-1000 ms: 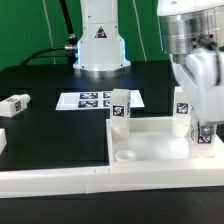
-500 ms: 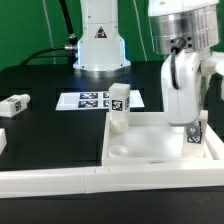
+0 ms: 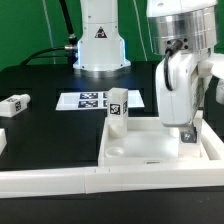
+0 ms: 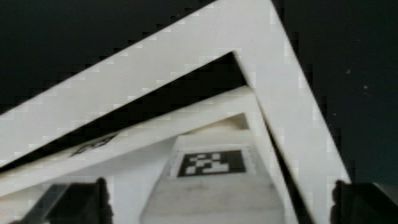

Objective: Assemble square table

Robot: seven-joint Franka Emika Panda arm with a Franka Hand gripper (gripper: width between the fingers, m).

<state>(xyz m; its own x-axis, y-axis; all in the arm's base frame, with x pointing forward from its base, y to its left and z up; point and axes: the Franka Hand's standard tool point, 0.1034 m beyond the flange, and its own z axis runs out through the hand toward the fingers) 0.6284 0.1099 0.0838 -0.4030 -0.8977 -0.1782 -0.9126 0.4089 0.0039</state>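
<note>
Since a second ago the arm has turned a little above the right leg, and the top has slid slightly toward the left.

Nearest, along the bottom of the exterior view, runs the wall [image 3: 50, 182], a long, smooth white bar. Behind it, lower right, lies the top [image 3: 150, 157], a white plastic square tray with a raised rim and a round socket [image 3: 121, 152] in its left corner. Three legs stand in it. The corner leg [image 3: 117, 106] is upright at its far left corner, a short white block with a black-and-white tag.

The right leg [image 4: 217, 165] stands in another corner, mostly hidden by the arm in the exterior view. The gripper [image 3: 189, 138] is lowered over it. In the wrist view the dark fingers [image 4: 71, 205] stand wide apart on either side of the tagged block, with a gap on each side and nothing held.

Farther back, at mid left on the black table [image 3: 50, 130], a loose leg [image 3: 13, 103] lies on its side. The marker board [image 3: 92, 100] lies flat in the centre, before the white arm base [image 3: 100, 45].
</note>
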